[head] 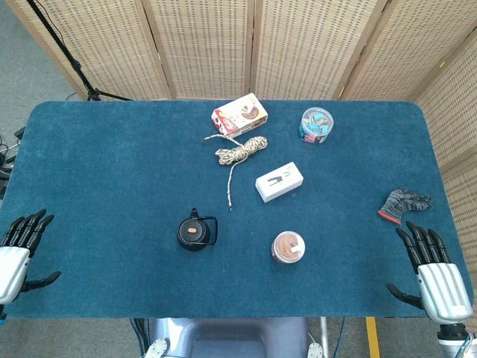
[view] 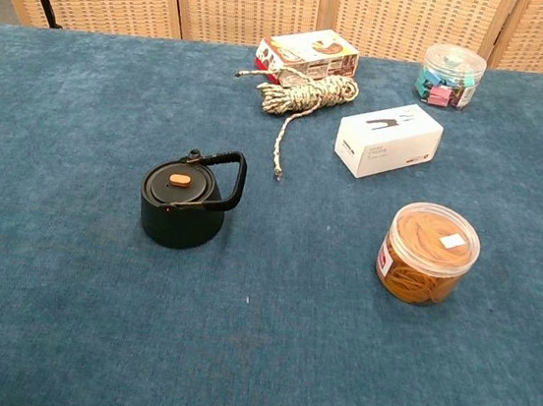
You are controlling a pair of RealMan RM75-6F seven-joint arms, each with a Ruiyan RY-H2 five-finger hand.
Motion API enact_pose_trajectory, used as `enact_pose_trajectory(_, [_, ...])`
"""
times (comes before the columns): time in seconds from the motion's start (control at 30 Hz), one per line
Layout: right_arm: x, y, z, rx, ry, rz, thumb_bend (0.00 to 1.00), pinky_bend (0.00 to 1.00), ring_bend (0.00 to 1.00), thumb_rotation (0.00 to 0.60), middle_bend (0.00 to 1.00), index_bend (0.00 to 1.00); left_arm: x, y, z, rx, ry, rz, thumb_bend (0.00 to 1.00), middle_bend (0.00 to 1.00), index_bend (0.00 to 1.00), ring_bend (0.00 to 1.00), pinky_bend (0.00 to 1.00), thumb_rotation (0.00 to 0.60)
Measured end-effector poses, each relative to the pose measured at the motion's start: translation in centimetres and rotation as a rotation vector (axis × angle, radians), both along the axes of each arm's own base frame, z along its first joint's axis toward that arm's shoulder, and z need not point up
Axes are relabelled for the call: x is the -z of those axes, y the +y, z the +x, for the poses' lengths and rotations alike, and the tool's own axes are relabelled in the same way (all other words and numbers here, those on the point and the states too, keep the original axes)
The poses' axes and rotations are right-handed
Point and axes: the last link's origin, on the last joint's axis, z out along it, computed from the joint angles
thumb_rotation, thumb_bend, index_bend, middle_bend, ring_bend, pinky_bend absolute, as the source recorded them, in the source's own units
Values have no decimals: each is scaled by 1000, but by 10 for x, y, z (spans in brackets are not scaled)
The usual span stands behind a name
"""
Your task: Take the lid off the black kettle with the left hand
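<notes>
The black kettle (head: 197, 231) (view: 185, 204) stands on the blue table, left of centre. Its lid (view: 181, 183) sits on top, with an orange knob in the middle, and the handle is folded toward the right. My left hand (head: 18, 252) hovers over the table's left front edge, fingers spread and holding nothing, far left of the kettle. My right hand (head: 434, 272) hovers over the right front edge, fingers apart and empty. Neither hand appears in the chest view.
A coiled rope (head: 240, 152), a printed carton (head: 240, 114) and a white box (head: 279, 182) lie behind the kettle. A clear tub of clips (head: 317, 125) is at the back right. A round jar (head: 288, 247) stands right of the kettle. A grey glove (head: 403, 203) lies near my right hand.
</notes>
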Motion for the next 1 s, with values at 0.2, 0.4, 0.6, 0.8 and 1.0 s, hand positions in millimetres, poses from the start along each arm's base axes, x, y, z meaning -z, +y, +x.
enact_pose_trajectory(0.2, [0,0,0,4,3,1,0,0,0,600,0,0,1,-1,0,1,5,-8,66,0,0,0,0,600])
enact_pose_trajectory(0.4, [2,-1,0,9,3,5,0,0,0,600,0,0,2,2,6,14,-12,-22,70,0,0,0,0,600])
enact_pose_trajectory(0.6, [-2,-2,-2,22,-10,-2,0,0,0,600,0,0,11,18,28,63,3,-48,116,0,144,0,0,600])
enact_pose_trajectory(0.8, [-6,-3,-5,29,-22,-4,0,0,0,600,0,0,36,53,64,106,46,-84,247,0,388,0,0,600])
enact_pose_trajectory(1.0, [-9,-6,-8,45,-33,-2,0,0,0,600,0,0,76,82,99,113,88,-126,277,0,438,0,0,600])
